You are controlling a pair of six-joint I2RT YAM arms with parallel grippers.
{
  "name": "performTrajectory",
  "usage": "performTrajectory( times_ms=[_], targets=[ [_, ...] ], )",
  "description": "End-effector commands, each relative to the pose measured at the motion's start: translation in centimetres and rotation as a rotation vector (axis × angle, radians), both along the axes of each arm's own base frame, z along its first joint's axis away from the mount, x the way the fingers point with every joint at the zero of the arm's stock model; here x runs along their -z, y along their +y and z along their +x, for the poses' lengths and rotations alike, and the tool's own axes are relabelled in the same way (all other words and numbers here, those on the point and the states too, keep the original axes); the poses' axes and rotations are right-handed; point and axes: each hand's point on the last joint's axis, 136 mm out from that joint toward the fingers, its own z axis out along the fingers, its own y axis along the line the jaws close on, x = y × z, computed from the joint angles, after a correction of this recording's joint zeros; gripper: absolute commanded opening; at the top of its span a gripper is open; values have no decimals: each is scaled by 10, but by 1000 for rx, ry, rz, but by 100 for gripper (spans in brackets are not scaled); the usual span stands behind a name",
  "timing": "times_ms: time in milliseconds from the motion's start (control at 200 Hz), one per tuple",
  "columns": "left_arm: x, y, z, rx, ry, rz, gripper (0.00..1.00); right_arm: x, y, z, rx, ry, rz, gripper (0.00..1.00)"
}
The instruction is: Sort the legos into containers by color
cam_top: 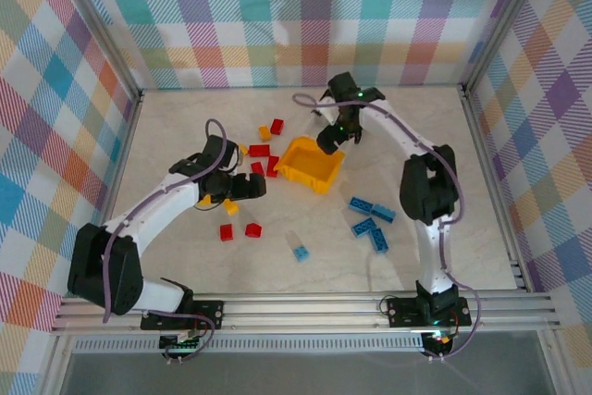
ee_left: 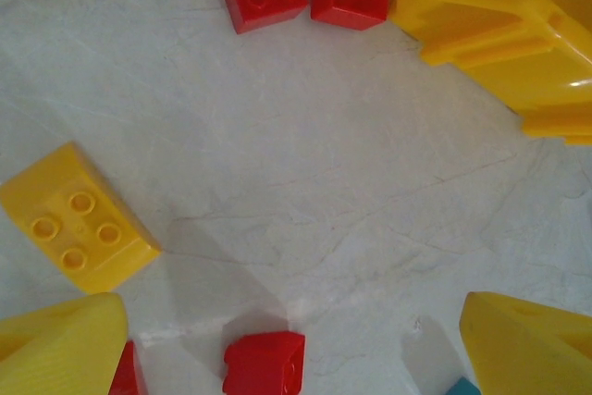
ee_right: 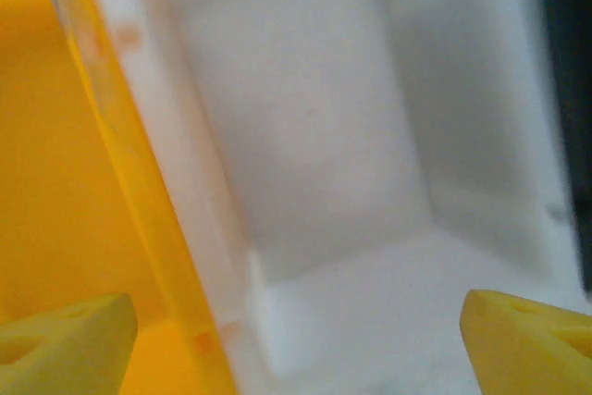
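Over the bench (cam_top: 185,127), both hands are spread wide and empty.
The right hand (cam_top: 330,143) hangs above the white bin (ee_right: 324,136), which touches the yellow bin (cam_top: 312,164), seemingly a drop spot. The left hand (cam_top: 252,186) hovers low among loose red legos (cam_top: 259,150), probably choosing one.

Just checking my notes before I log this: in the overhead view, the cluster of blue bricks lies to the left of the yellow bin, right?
Not quite. The top external view shows the cluster of blue bricks lying to the right of the yellow bin, next to the right arm. The bricks to the left of that bin are red and yellow bricks.
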Motion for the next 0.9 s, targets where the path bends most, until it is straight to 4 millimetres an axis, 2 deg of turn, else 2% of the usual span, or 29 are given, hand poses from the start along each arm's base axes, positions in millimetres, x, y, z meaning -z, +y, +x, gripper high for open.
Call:
performTrajectory(
  times_ms=[0, 70, 100, 155, 260, 370, 605, 775, 895],
  targets=[
    [-6, -9, 30, -26, -52, -35, 93, -43, -30, -12, 524, 107, 321, 93],
    [-5, -18, 46, -24, -58, -50, 92, -25, -51, -24, 728, 283, 444, 94],
    [-5, -22, 54, -23, -60, -61, 92, -17, -56, -27, 797, 361, 499, 100],
    [-2, -32, 67, -17, -58, -85, 92, -8, -60, -28, 877, 464, 585, 100],
    [3, -52, 90, 0, -52, -140, 92, 3, -70, -15, 943, 464, 636, 100],
    [12, -76, 99, 50, -25, -172, 92, 19, -67, 1, 964, 503, 668, 100],
    [30, -136, 96, 181, 38, -194, 92, 42, -56, 37, 952, 505, 713, 100],
    [33, -185, 82, 271, 66, -210, 92, 42, -48, 61, 905, 482, 753, 100],
    [43, -209, 68, 297, 99, -228, 91, 33, -32, 77, 819, 471, 790, 100]
  ],
)
